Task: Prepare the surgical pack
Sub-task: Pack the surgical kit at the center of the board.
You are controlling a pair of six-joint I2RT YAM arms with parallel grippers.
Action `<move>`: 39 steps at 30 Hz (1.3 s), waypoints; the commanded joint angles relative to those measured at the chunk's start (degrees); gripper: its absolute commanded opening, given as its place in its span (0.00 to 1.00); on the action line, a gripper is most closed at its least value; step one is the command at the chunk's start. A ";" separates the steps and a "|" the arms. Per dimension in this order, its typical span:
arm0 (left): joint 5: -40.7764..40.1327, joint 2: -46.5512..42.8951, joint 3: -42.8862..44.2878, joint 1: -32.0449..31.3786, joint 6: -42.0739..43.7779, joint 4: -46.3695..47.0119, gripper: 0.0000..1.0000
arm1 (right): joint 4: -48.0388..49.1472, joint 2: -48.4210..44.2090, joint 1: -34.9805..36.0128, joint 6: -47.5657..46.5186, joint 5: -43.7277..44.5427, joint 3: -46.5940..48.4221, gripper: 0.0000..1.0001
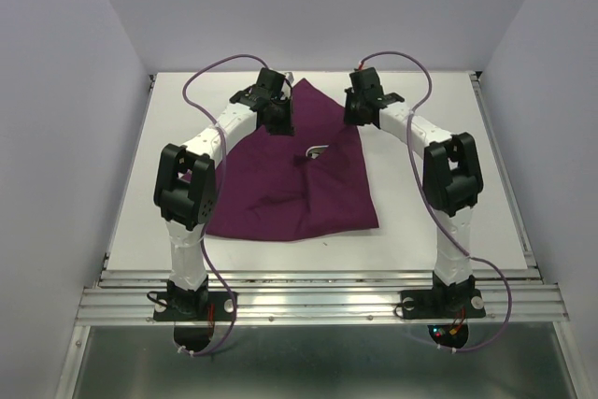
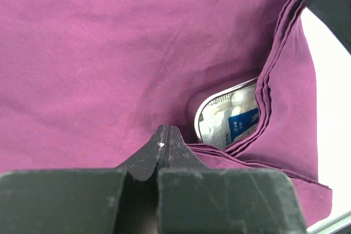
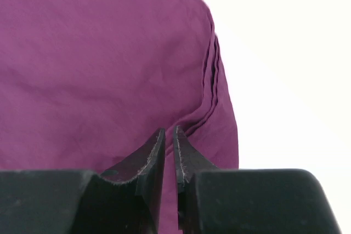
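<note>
Cloth [image 1: 280, 184] of dark purple lies across the middle of the white surface [image 1: 402, 221], broad along its near edge and narrowing to a point at the far side. It is folded over the steel tray [image 1: 318, 150], and only a small bright patch of the tray shows through a gap near the centre of the cloth. From the left wrist, the cloth [image 2: 109, 53] fills most of the view. One rounded corner of the tray [image 2: 204, 114] shows under several stacked layers of fabric. Clear packets [image 2: 230, 121] lie inside it, one with a blue label; what else is in the tray is hidden. The left arm [image 1: 192, 184] reaches to the far left part of the cloth. The left jaws are fully closed, tip against tip, with nothing seen between them, just near a fold beside the tray corner. The right arm [image 1: 453, 175] reaches to the far right edge of the cloth. From the right wrist, the cloth [image 3: 82, 53] covers the left of the view, with bare surface to the right. The right jaws are closed to a thin slit, and the layered edge of the cloth runs down to their tips.
</note>
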 commanded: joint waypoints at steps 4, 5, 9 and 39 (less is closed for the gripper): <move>0.13 -0.31 2.04 0.76 1.12 -0.63 0.02 | -1.98 1.00 -1.95 1.22 2.06 0.78 0.16; 0.13 -0.22 1.95 0.84 1.21 -0.63 0.02 | -1.54 0.13 -3.09 1.49 1.89 -0.26 0.17; 0.31 0.22 2.13 1.20 1.39 -0.55 0.02 | -0.66 -1.55 -4.95 1.49 1.36 -2.47 0.17; 1.45 4.26 8.01 1.90 1.30 -2.30 0.02 | 0.75 3.19 -4.34 1.93 -9.80 -1.60 0.15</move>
